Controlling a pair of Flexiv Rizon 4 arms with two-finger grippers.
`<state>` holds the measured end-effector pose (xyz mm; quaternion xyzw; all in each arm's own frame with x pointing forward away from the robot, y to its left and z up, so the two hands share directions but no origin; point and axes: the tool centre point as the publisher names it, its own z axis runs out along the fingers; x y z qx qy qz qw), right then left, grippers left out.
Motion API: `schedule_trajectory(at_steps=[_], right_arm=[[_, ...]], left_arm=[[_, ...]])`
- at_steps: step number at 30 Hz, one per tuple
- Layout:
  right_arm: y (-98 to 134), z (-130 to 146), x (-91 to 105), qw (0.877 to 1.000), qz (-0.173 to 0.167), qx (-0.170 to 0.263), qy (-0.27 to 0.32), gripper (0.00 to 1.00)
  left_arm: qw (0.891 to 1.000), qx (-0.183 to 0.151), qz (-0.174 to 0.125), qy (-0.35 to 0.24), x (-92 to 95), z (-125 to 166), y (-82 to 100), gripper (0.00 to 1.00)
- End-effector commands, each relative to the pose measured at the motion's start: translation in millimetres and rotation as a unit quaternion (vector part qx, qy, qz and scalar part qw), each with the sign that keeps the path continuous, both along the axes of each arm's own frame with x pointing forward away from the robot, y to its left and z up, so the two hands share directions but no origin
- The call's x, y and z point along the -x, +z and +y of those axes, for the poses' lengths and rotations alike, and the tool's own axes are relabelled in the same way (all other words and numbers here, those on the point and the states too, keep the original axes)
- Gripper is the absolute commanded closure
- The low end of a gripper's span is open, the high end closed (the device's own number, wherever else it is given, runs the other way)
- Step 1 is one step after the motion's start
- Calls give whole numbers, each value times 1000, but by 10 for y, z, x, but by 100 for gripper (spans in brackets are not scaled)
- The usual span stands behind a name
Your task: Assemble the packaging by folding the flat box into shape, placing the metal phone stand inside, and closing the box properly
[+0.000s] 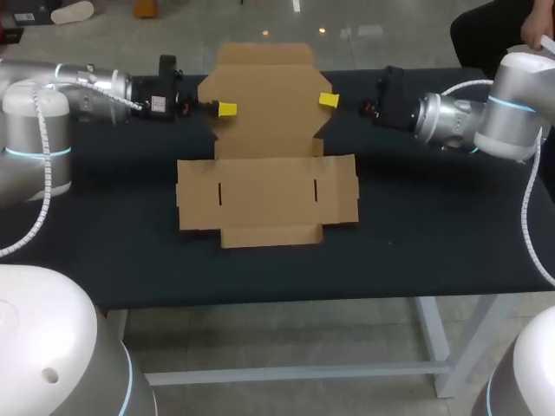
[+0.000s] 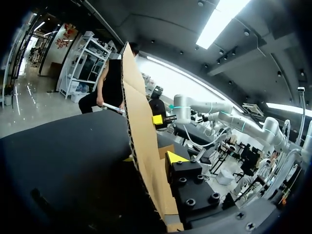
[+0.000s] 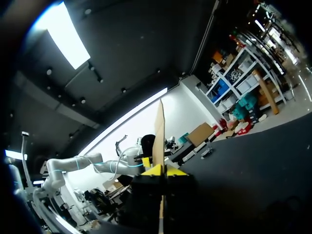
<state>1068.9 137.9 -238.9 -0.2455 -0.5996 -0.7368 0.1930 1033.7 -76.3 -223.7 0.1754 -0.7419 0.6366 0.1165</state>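
Box flap [image 2: 141, 131]: brown corrugated cardboard seen edge-on, standing up from the surface and running from the left claw toward its twelve o'clock.
Left claw [image 2: 152, 158]: one yellow fingertip [image 2: 174, 157] lies against the flap's three o'clock face. A sliver of the other shows at the nine o'clock face, so the flap is between them, not yet pinched.
Right claw [image 2: 157, 119]: its yellow tip sits at the flap's far edge, at twelve o'clock from the left claw. The white right arm [image 2: 195, 105] extends toward two o'clock.
Surface [image 2: 58, 161]: black, spreading out on the flap's nine o'clock side.
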Motion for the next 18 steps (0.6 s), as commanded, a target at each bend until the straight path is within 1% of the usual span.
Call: schedule_trajectory(at_steps=[1, 4, 13, 18], right_arm=[[-17, 8, -51, 1000, -4, -7, 8, 100], [-9, 18, -61, 1000, -5, -8, 8, 100], [17, 39, -81, 1000, -8, -10, 11, 100], [15, 43, -89, 1000, -8, -12, 12, 100]], left_arm=[[1000, 5, 0, -16, -53, -27, -9, 77], [1000, 6, -3, -19, -55, -42, -3, 78], [1000, 13, -7, -25, -61, -60, 16, 93], [1000, 14, -9, -27, -60, -73, 28, 96]])
